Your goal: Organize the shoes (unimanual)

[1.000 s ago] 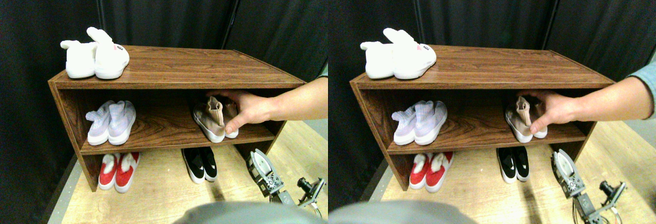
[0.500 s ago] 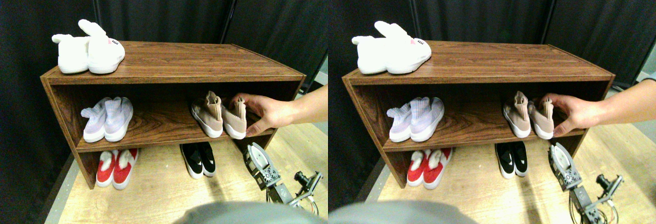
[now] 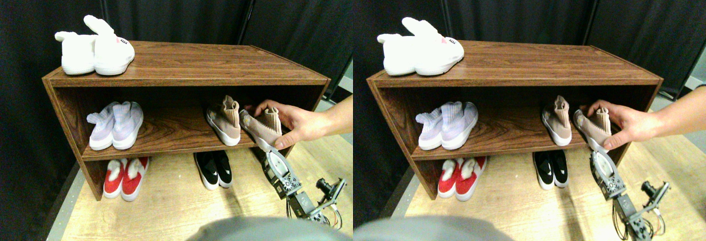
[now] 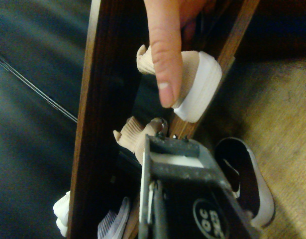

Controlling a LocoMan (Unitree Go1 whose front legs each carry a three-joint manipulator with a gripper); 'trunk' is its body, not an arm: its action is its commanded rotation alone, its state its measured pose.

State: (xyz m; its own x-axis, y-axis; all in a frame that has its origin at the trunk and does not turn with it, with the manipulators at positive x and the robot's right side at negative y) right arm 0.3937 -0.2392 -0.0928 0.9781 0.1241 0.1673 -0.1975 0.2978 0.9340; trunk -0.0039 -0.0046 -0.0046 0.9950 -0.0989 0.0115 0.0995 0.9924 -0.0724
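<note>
On the middle shelf a tan sock sneaker (image 3: 225, 121) stands upright with its heel to the front. Its mate (image 3: 262, 129) lies slanted at the shelf's right end, heel over the front edge, with a person's hand (image 3: 300, 125) gripping it. Black slip-ons (image 3: 215, 169) sit paired on the floor under the shelf. My right gripper (image 3: 274, 161) hangs just below the slanted sneaker, beside the shelf's right leg. In the wrist view the person's thumb (image 4: 165, 55) presses the white-soled tan sneaker (image 4: 200, 84), and the other tan sneaker (image 4: 135, 134) and a black slip-on (image 4: 247, 174) show beyond the gripper (image 4: 165, 144).
The wooden rack (image 3: 187, 64) carries white bunny slippers (image 3: 94, 53) on its top left. Lavender sock sneakers (image 3: 116, 125) stand at the middle shelf's left. Red and white slippers (image 3: 124, 177) rest on the floor at lower left. Dark curtains hang behind.
The person's hand has pulled the right tan sneaker forward and slanted it over the shelf edge. The view shifted a little. My gripper stays about where it was.
</note>
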